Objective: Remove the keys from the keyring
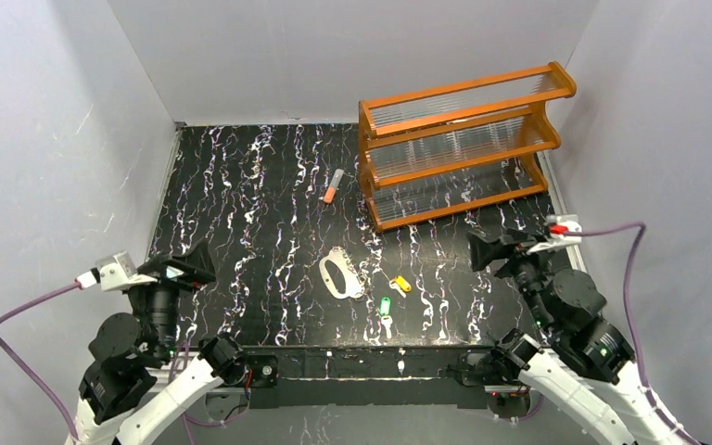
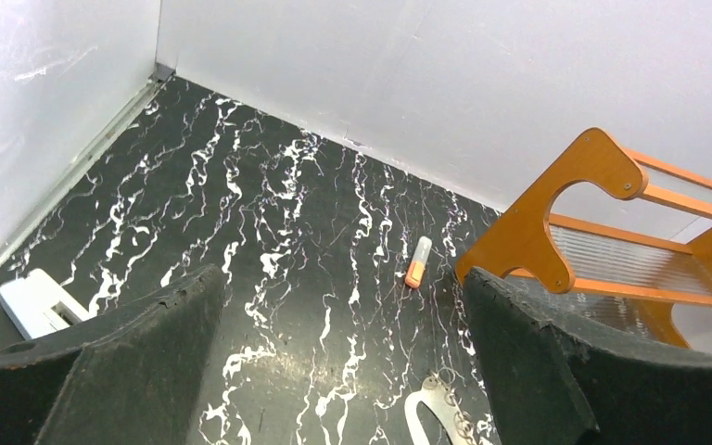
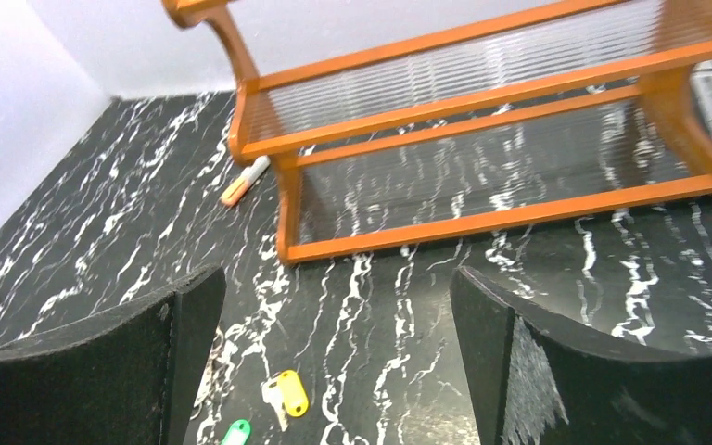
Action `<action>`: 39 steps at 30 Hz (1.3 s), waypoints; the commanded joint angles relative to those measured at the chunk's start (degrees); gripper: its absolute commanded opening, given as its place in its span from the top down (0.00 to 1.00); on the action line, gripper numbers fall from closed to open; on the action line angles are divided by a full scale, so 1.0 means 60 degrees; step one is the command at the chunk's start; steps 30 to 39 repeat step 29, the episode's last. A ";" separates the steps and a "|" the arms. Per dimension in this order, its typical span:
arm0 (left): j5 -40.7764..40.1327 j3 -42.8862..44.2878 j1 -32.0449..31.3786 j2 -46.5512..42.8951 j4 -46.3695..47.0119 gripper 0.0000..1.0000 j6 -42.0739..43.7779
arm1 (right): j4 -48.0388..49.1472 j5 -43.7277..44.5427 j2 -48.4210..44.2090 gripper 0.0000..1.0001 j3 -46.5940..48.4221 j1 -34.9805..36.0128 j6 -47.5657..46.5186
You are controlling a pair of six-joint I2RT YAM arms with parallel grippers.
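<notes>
With the left claw (image 1: 195, 264) and right claw (image 1: 484, 250) both spread and empty, the keyring (image 1: 338, 276), green key (image 1: 385, 305) and yellow key (image 1: 402, 285) lie flat on the table (image 1: 241, 204) near the rack (image 1: 464, 139), on its arm side: light, stiff, slippery bits, probably best pinched by their plastic heads.

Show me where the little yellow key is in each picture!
Top external: the yellow key lies near the front middle of the table, just right of the keyring.
Left wrist: not in it.
Right wrist: yellow key at the bottom, left of centre.
Shared landmark: the orange shelf.
</notes>
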 commanded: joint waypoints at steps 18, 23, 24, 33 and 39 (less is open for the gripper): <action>-0.0205 -0.1393 0.0167 -0.0737 -0.0231 0.02 -0.0143 | 0.0089 0.1593 -0.2164 0.01 -0.0692 -0.0037 -0.1129; -0.0135 -0.1386 0.0329 -0.0737 -0.0237 0.02 -0.0113 | 0.0082 0.1558 -0.2130 0.01 -0.0682 -0.0037 -0.1145; -0.0084 -0.1389 0.0342 -0.0737 -0.0244 0.02 -0.0099 | 0.0076 0.1538 -0.2126 0.01 -0.0691 -0.0043 -0.1130; 0.0162 -0.1321 0.0399 -0.0745 -0.0331 0.02 -0.0065 | 0.0056 0.1509 -0.2119 0.01 -0.0692 -0.0037 -0.1130; 0.0162 -0.1321 0.0399 -0.0745 -0.0331 0.02 -0.0065 | 0.0056 0.1509 -0.2119 0.01 -0.0692 -0.0037 -0.1130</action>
